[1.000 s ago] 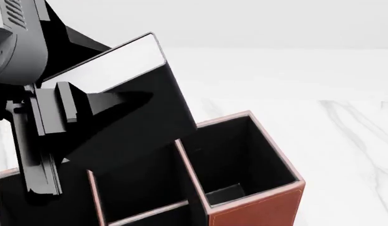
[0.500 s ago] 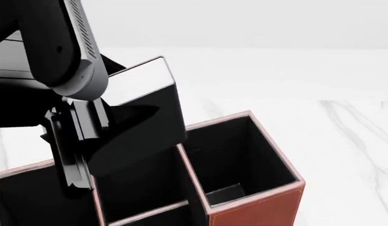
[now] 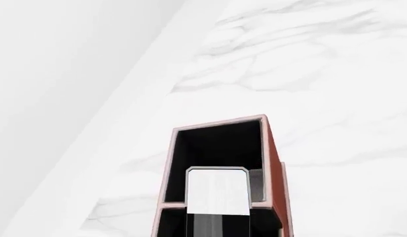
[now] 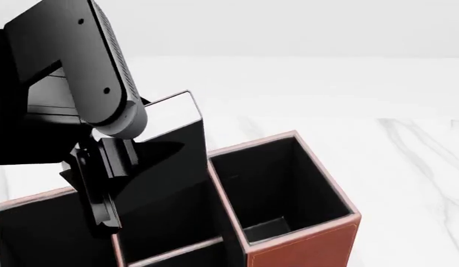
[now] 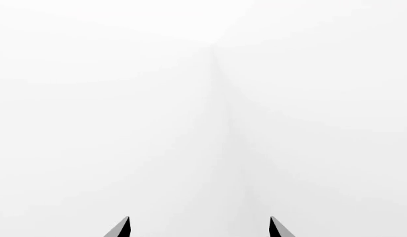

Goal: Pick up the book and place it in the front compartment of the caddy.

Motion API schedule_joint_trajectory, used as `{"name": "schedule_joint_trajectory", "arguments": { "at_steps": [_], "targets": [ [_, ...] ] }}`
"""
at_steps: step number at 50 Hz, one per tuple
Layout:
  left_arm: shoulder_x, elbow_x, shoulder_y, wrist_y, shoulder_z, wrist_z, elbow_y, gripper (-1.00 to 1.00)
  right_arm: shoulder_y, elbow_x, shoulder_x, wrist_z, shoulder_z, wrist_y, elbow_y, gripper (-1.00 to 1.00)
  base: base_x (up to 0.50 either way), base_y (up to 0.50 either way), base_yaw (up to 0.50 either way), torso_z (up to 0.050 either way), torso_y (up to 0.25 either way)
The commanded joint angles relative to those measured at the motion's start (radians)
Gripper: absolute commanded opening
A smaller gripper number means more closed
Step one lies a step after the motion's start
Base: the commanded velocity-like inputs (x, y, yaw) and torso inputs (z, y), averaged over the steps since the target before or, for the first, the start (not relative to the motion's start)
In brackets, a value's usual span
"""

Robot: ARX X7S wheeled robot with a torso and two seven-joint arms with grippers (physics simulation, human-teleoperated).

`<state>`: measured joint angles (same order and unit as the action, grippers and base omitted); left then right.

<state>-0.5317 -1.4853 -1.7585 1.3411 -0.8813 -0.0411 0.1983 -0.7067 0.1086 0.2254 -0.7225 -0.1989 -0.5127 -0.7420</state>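
Observation:
The black book [image 4: 173, 158] stands nearly upright, its pale top edge up and its lower end down inside the reddish-brown caddy [image 4: 304, 247]. It sits in the opening just left of the divider [image 4: 218, 189]. My left gripper [image 4: 133, 158] is shut on the book's left side, with the dark arm above it. In the left wrist view the book's white page edge [image 3: 217, 192] points into a black-lined compartment of the caddy [image 3: 272, 153]. My right gripper [image 5: 199, 228] is open and empty and is out of the head view.
The caddy stands on a white marble table [image 4: 407, 167]. A deep compartment [image 4: 277, 189] lies right of the book and another [image 4: 36, 233] lies left under my arm. A plain white wall is behind. The right wrist view shows blank white with the two open gripper fingertips at the bottom.
My left arm has swung right and down. The book has gone from strongly tilted to nearly upright and has sunk lower into the caddy.

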Motion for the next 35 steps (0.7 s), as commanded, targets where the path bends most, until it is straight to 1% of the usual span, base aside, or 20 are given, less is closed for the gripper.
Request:
{"name": "schedule_joint_trajectory", "arguments": {
  "at_steps": [1, 7, 11, 15, 27, 35],
  "targets": [
    [-0.012, 0.072, 0.010, -0.012, -0.019, -0.001, 0.008, -1.00, -0.004, 0.001, -0.001, 0.001, -0.002, -0.001, -0.003, 1.00, 0.00, 0.00, 0.00, 0.000, 0.000],
    [-0.012, 0.087, 0.015, -0.032, -0.023, 0.016, 0.005, -1.00, -0.004, 0.006, 0.000, 0.002, -0.005, -0.003, -0.002, 1.00, 0.00, 0.00, 0.00, 0.000, 0.002],
    [-0.012, 0.138, 0.032, -0.051, -0.054, 0.039, 0.009, -1.00, -0.003, 0.004, -0.001, 0.002, -0.005, -0.002, -0.002, 1.00, 0.00, 0.00, 0.00, 0.000, 0.000],
    [-0.007, 0.139, 0.031, -0.062, -0.050, 0.041, 0.002, -1.00, -0.002, 0.003, -0.001, 0.004, -0.003, 0.001, -0.002, 1.00, 0.00, 0.00, 0.00, 0.000, 0.003],
    [-0.017, 0.205, 0.066, -0.102, -0.093, 0.074, 0.006, -1.00, -0.007, 0.004, -0.007, 0.007, -0.005, -0.011, 0.001, 1.00, 0.00, 0.00, 0.00, 0.000, 0.001],
    [-0.021, 0.221, 0.078, -0.119, -0.102, 0.083, 0.003, -1.00, -0.007, 0.001, -0.009, 0.008, -0.004, -0.011, 0.001, 1.00, 0.00, 0.00, 0.00, 0.001, 0.001]
  ]
}}
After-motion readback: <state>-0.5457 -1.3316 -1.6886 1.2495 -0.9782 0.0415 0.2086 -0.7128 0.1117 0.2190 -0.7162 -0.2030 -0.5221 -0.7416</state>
